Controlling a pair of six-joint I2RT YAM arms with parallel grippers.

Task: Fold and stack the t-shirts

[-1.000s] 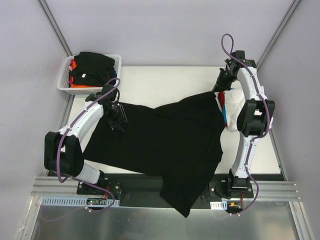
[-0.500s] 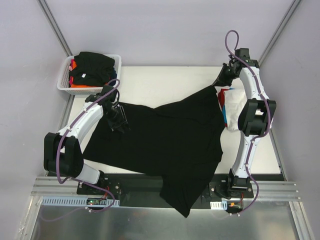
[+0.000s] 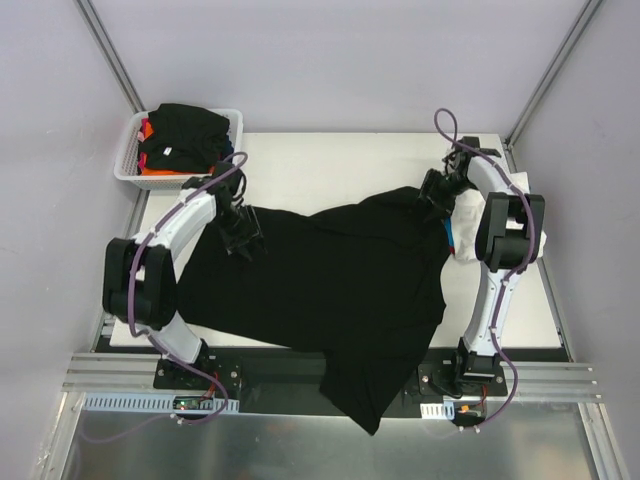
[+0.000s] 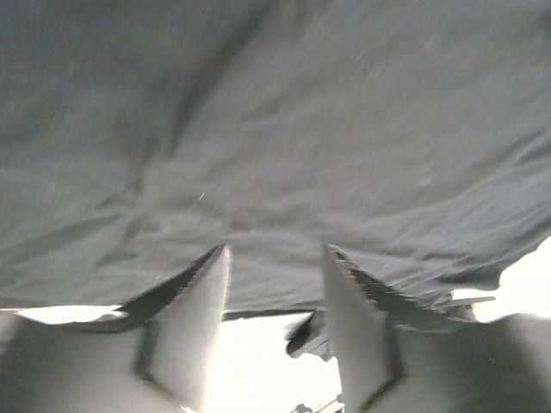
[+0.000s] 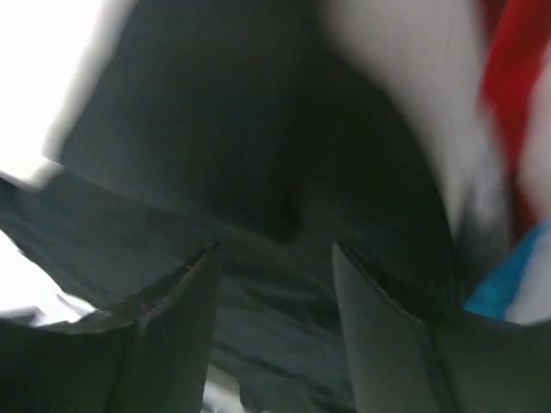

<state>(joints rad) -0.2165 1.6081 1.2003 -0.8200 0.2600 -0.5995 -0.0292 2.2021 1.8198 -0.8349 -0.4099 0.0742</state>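
The black t-shirt (image 3: 330, 285) lies rumpled and unfolded across the table (image 3: 330, 165). The left gripper (image 3: 243, 238) and right gripper (image 3: 432, 195) sit at its far edge, jaws parted, apparently gripping nothing (right wrist view blurred). A folded stack (image 3: 465, 235) lies at right; more shirts fill the basket (image 3: 126, 170).

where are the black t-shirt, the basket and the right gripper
black t-shirt (image 3: 330, 270), top view, middle of the spread cloth
basket (image 3: 127, 155), top view, its left mesh wall
right gripper (image 5: 274, 248), right wrist view, midway between its fingertips
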